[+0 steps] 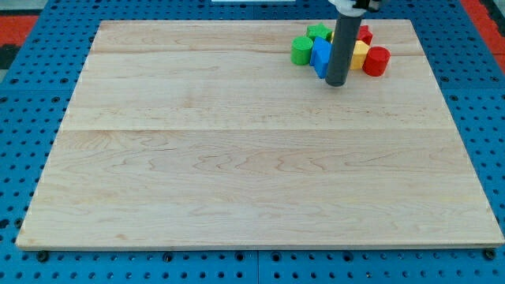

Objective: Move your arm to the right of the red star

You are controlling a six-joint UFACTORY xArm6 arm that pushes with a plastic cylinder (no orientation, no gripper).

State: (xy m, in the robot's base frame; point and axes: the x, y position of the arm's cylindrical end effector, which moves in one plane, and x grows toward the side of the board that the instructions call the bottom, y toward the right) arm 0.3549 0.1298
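A cluster of blocks sits near the view's top right on the wooden board (237, 158). The red star (364, 34) is partly hidden behind the rod, most of it showing. Below and right of it lies a red cylinder (376, 61), with a yellow block (359, 54) between them. A blue block (320, 57) is at the rod's left, a green cylinder (302, 50) further left, and another green block (319, 32) above. My tip (337, 83) rests on the board just below the cluster, right beside the blue block, below and left of the red star.
The board lies on a blue perforated table (31, 95). A red strip (481, 20) shows at the view's top right corner.
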